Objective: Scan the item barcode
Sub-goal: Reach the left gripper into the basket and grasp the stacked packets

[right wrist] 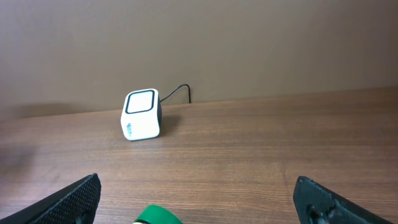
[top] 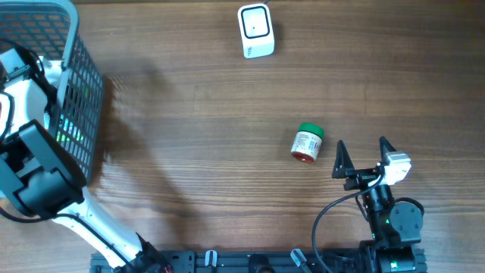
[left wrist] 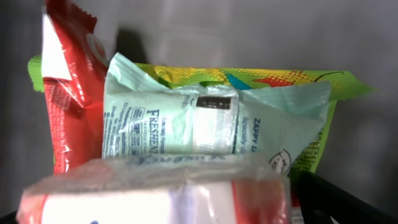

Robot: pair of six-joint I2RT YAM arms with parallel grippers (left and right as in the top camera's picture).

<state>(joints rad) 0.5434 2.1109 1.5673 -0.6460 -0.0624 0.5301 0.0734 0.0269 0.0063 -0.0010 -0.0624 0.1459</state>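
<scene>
A small jar [top: 308, 142] with a green cap and a white label lies on its side on the wooden table. Just right of it my right gripper [top: 362, 152] stands open and empty; the jar's green cap [right wrist: 155, 216] shows low between its fingers. The white barcode scanner [top: 255, 30] stands at the far edge, facing up. My left arm reaches into the grey basket [top: 76, 83]. There my left gripper [left wrist: 180, 214] is open over a clear-wrapped white and red pack [left wrist: 155, 196], with one black finger [left wrist: 351, 199] showing at the pack's right end.
Inside the basket a pale green pouch [left wrist: 186, 121] leans against a red packet [left wrist: 65, 93] and a yellow-green bag [left wrist: 280, 78]. The scanner's cable [right wrist: 177, 90] runs back to the wall. The basket fills the table's left end.
</scene>
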